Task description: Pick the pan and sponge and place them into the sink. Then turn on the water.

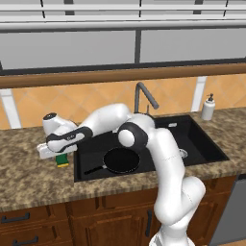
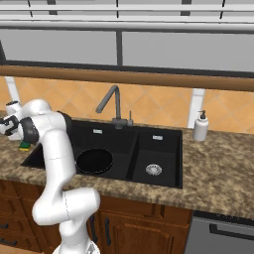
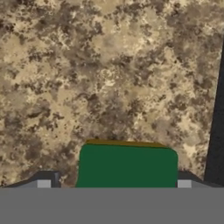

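Gripper [image 3: 114, 186] is seen low over the sponge [image 3: 127, 166], fingers [image 3: 43, 183] spread wide, one each side of the green top; contact can't be told. Sponge sits on the speckled counter [image 3: 109, 74], just left of the sink [image 1: 202, 144], near its front-left corner. Pan [image 1: 121, 160] lies flat in the large left basin, handle pointed left toward the near wall. Faucet [image 1: 144, 96] stands behind the sink; soap bottle [image 1: 208, 107] at far right on the counter.
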Robot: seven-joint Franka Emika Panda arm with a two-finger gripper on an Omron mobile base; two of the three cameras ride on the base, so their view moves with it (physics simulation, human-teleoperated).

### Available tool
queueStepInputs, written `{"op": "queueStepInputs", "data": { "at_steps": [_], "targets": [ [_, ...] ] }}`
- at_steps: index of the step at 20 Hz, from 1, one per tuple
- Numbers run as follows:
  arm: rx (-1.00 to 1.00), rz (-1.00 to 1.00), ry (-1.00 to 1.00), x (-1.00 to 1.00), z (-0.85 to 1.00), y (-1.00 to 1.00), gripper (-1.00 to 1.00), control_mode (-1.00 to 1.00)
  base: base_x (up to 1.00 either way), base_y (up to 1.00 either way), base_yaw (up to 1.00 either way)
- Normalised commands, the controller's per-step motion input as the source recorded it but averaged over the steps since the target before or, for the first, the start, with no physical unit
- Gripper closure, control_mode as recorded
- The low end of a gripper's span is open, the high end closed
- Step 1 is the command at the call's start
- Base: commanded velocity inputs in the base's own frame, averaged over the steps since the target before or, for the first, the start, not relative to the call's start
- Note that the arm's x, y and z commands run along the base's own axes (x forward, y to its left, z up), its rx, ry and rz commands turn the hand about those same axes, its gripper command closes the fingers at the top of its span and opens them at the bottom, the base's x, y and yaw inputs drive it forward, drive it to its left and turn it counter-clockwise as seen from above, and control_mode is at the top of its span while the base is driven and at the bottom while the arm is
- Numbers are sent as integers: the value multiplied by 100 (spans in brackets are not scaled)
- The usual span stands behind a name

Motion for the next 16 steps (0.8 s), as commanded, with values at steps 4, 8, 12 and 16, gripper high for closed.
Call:
{"op": "queueStepInputs", "data": {
  "at_steps": [4,8,12,16],
  "targets": [
    [0,2,0,-1,-23,3,100,-100,0,0,0],
    [0,2,0,0,0,0,100,-100,0,0,0],
    [0,0,-3,-3,1,-12,100,-100,0,0,0],
    [0,0,0,-11,14,-45,100,-100,0,0,0]
  ]
}}
